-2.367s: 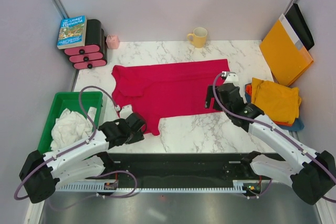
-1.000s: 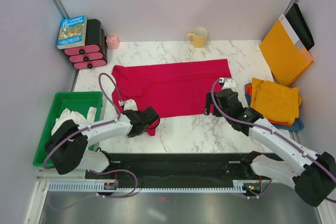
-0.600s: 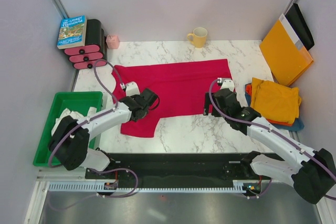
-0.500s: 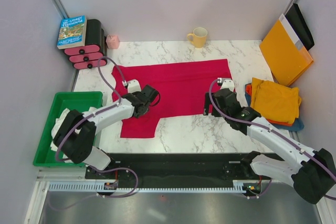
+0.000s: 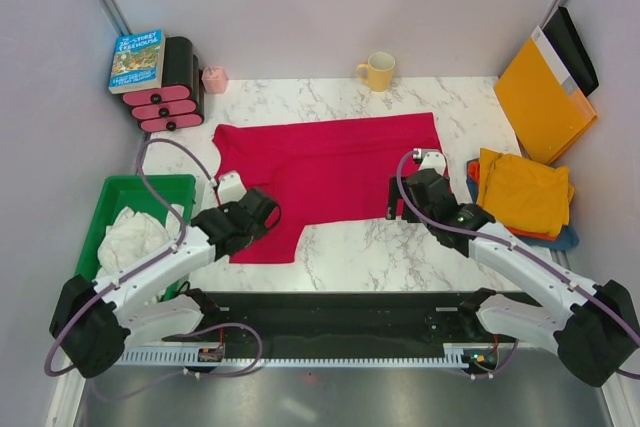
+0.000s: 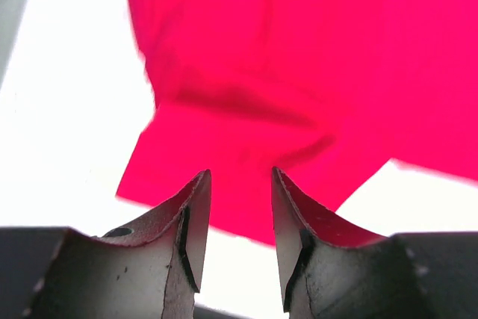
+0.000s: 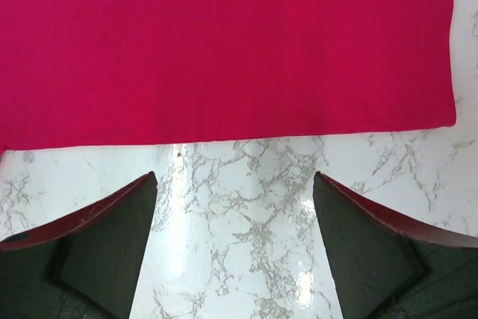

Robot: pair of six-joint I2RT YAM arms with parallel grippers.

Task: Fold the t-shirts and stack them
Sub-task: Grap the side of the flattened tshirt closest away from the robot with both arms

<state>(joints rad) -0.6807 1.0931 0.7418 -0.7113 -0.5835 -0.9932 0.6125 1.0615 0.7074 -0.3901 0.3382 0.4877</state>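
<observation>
A crimson red t-shirt (image 5: 335, 167) lies spread flat on the marble table, with one sleeve (image 5: 265, 242) sticking out at its near left. My left gripper (image 5: 266, 211) hovers over that sleeve; in the left wrist view it (image 6: 239, 178) is open a little, with nothing between the fingers and the red sleeve (image 6: 224, 147) below. My right gripper (image 5: 400, 203) is at the shirt's near right hem. In the right wrist view it (image 7: 233, 184) is wide open over bare marble, just short of the hem (image 7: 239, 136). A folded mustard-yellow shirt (image 5: 525, 190) tops a stack at the right, with orange-red and blue cloth (image 5: 566, 239) under it.
A green bin (image 5: 112, 197) at the left holds white cloth (image 5: 130, 242). An orange-yellow envelope (image 5: 543, 97) leans at the back right. A yellow mug (image 5: 378, 71) stands at the back. A book (image 5: 137, 60) lies on black and pink drawers (image 5: 168, 97), beside a small pink object (image 5: 214, 79).
My left gripper has risen a little and moved slightly toward the back, over the sleeve that lies flat at the near left. The right arm has barely moved.
</observation>
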